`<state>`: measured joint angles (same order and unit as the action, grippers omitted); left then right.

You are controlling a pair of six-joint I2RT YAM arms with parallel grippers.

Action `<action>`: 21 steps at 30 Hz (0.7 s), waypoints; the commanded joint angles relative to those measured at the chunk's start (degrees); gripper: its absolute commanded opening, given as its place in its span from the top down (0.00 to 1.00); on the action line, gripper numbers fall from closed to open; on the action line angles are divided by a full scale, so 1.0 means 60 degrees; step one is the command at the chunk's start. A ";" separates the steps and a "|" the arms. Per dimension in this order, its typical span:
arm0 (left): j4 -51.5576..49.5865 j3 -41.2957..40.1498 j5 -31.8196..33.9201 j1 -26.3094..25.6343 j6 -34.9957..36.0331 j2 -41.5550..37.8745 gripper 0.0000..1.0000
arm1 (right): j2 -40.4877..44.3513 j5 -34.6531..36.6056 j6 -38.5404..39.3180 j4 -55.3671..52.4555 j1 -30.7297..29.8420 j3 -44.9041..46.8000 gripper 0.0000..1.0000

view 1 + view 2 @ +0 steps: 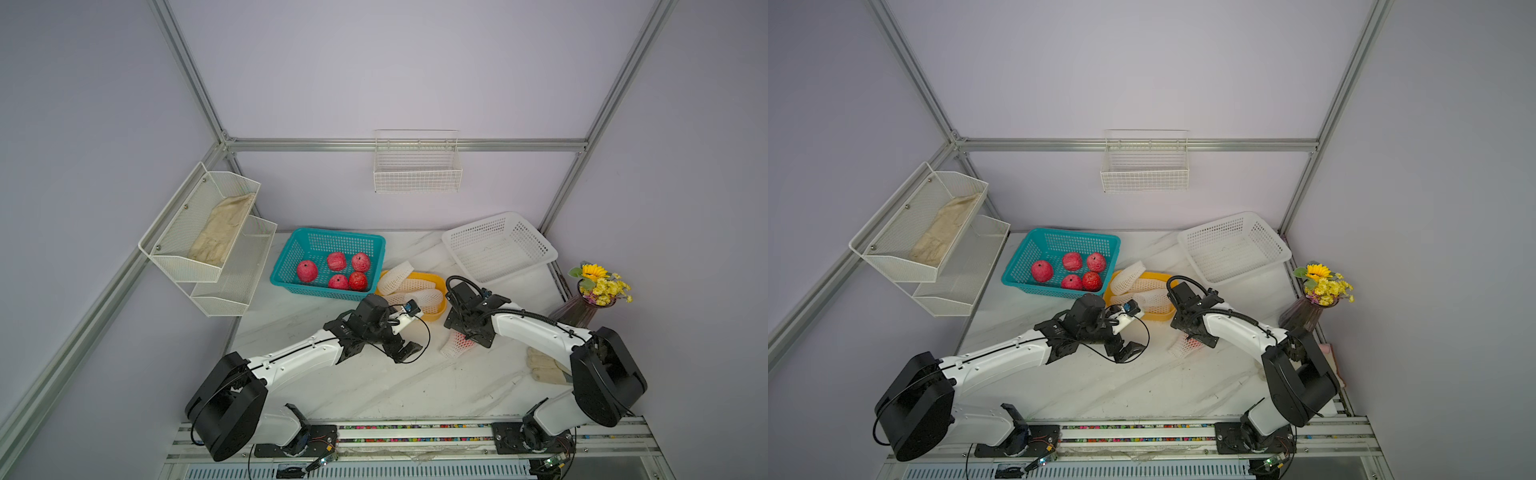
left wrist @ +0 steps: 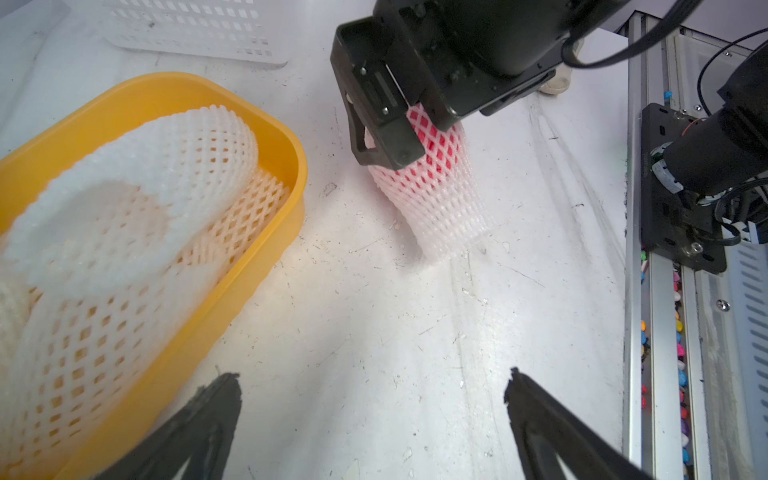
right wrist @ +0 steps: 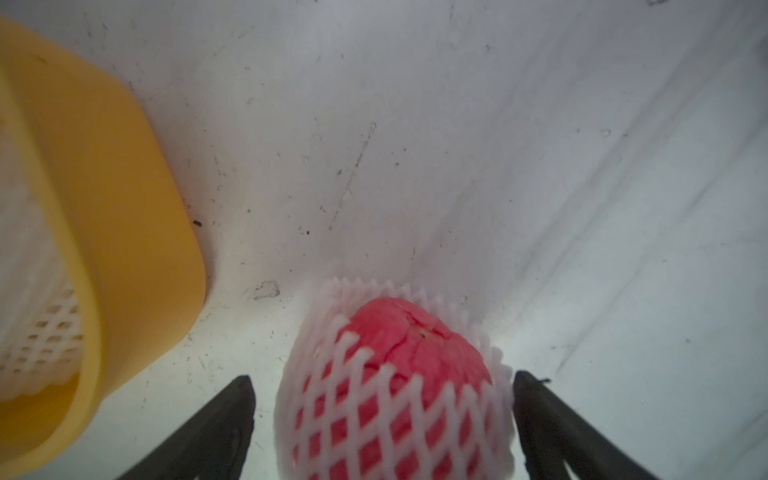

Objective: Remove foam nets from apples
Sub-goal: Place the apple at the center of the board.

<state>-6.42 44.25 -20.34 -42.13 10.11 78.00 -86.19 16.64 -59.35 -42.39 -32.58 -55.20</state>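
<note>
The jaws of the right gripper [image 3: 382,378] are seen spread wide to either side of the netted apple [image 3: 415,345]. A gap is visible between one finger and the foam net [image 3: 374,428], and nothing is pinched. The jaws of the left gripper [image 2: 374,374] are likewise held wide apart above bare table, with nothing between them.

The netted apple is found lying on the white table [image 1: 374,382], near the yellow tray [image 1: 432,316], its red top exposed at the sleeve's open end. Several emptied nets [image 2: 145,187] are heaped in that tray. Five bare apples [image 1: 307,272] are gathered in the teal basket [image 1: 291,257] towards the back left.

The table is patterned like marble with grey diagonal veins, and fine scratches and dark specks are shown on it in the wrist views. A white lattice basket [image 1: 478,230] is set at the back right corner. A dark vase [image 1: 575,311] of yellow flowers is placed at the right edge, and a folded cloth [image 1: 544,365] is partly hidden under the right arm.

The space is enclosed by pale lilac walls framed in aluminium rails [image 1: 407,145]. A wire basket [image 1: 417,170] is hung on the back wall. A two-tier mesh shelf [image 1: 232,286] is fixed to the left wall, with a beige cloth [image 1: 222,232] laid in its upper tier.
</note>
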 commanded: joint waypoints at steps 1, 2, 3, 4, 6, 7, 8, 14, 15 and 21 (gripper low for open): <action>0.0337 0.0086 -0.0047 -0.0111 0.0314 -0.0030 0.00 | 0.0482 0.0112 -0.0241 -0.0710 -0.0020 -0.0336 0.03; 0.0323 0.0121 -0.0065 -0.0105 0.0322 -0.0006 0.00 | 0.0554 0.0173 -0.0114 -0.0836 -0.0020 -0.0404 0.03; 0.0316 0.0141 -0.0065 -0.0128 0.0343 -0.0005 0.00 | 0.0614 0.0263 0.0019 -0.0994 -0.0027 -0.0482 0.03; 0.0298 0.0168 -0.0056 -0.0128 0.0348 -0.0006 0.00 | 0.0643 0.0400 0.0179 -0.1114 -0.0022 -0.0557 0.03; 0.0222 0.0232 0.0000 -0.0137 0.0326 -0.0032 0.00 | 0.0734 0.0720 0.0707 -0.1403 -0.0020 -0.0800 0.03; 0.0208 0.0230 0.0075 -0.0141 0.0293 -0.0049 0.00 | 0.0777 0.0860 0.0879 -0.1489 -0.0020 -0.0891 0.03; 0.0205 0.0243 0.0134 -0.0142 0.0262 -0.0089 0.00 | 0.0864 0.0977 0.1216 -0.1486 -0.0031 -0.0982 0.03; 0.0081 0.0245 0.0196 -0.0156 0.0221 -0.0153 0.00 | 0.0933 0.1078 0.3672 -0.1385 -0.0020 -0.1409 0.03; 0.0068 0.0247 0.0210 -0.0167 0.0207 -0.0149 0.00 | 0.0953 0.1008 0.4431 -0.1254 -0.0021 -0.1423 0.03; 0.0030 0.0323 0.0250 -0.0182 0.0176 -0.0007 0.00 | 0.1225 0.0215 0.8104 -0.0292 -0.0025 -0.1057 0.03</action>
<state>-6.94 44.27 -19.03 -42.89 10.70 78.00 -80.86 19.84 -25.36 -47.07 -32.58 -62.22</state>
